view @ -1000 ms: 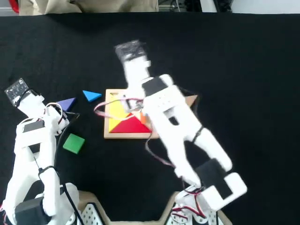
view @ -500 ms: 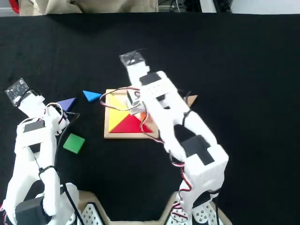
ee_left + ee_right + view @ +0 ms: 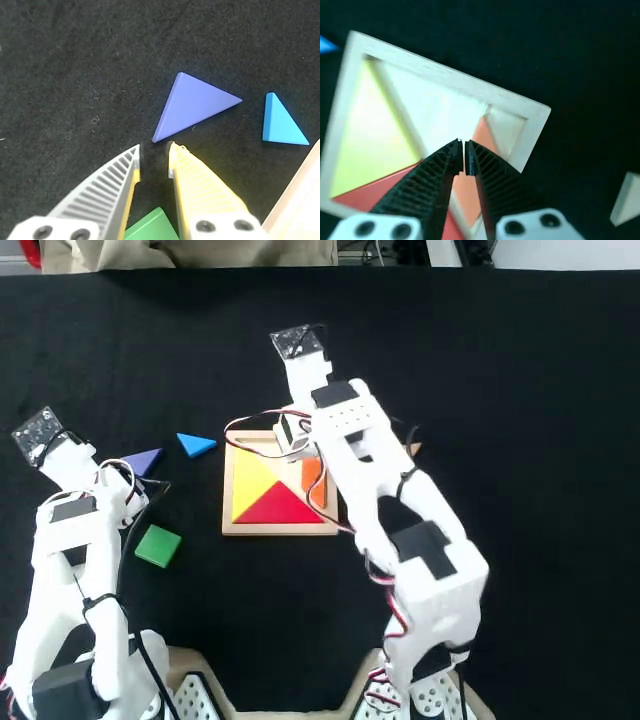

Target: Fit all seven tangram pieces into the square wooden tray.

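From above, the tray [image 3: 275, 531] holds a yellow piece [image 3: 250, 485], a red piece [image 3: 275, 508] and an orange piece [image 3: 313, 480]. Left of the tray, the left gripper [image 3: 155, 147] (fingers slightly parted, empty) sits beside the purple triangle [image 3: 192, 105]. The right gripper [image 3: 462, 144], fingers pressed together, hangs over the tray.

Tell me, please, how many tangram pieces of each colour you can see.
Yellow piece: 1
Red piece: 1
Orange piece: 1
Purple piece: 1
Blue piece: 1
Green piece: 1
Pale wooden piece: 1
Total: 7

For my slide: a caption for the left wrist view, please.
Jaws poised near purple triangle, blue triangle and green piece.
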Controlling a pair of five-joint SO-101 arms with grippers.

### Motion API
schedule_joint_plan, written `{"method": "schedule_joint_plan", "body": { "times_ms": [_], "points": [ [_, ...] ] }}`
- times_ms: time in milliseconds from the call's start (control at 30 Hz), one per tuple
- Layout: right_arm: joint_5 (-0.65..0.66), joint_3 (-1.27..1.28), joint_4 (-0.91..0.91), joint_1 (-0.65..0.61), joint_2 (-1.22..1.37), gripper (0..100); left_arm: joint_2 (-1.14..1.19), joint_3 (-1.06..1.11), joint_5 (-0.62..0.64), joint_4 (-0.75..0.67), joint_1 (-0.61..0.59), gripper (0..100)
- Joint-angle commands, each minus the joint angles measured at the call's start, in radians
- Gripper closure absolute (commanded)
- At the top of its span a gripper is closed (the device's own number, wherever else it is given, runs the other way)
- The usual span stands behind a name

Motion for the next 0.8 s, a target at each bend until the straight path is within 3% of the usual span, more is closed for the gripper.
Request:
{"method": "schedule_joint_plan", "body": {
  "times_ms": [0,467,700,767],
  "points": [
    [0.052,-0.122,0.012,0.031,0.071,98.8,-0.031,-0.004,-0.003,-0.02,0.019,89],
    [0.051,-0.206,0.273,0.023,0.156,98.8,-0.031,-0.004,-0.003,-0.02,0.019,89],
    [0.049,-0.194,0.288,0.009,-0.074,98.8,-0.04,-0.015,-0.012,-0.02,0.012,89],
    [0.049,-0.159,0.279,0.028,-0.151,98.8,-0.04,-0.054,-0.078,-0.015,0.019,89]
  ]
}}
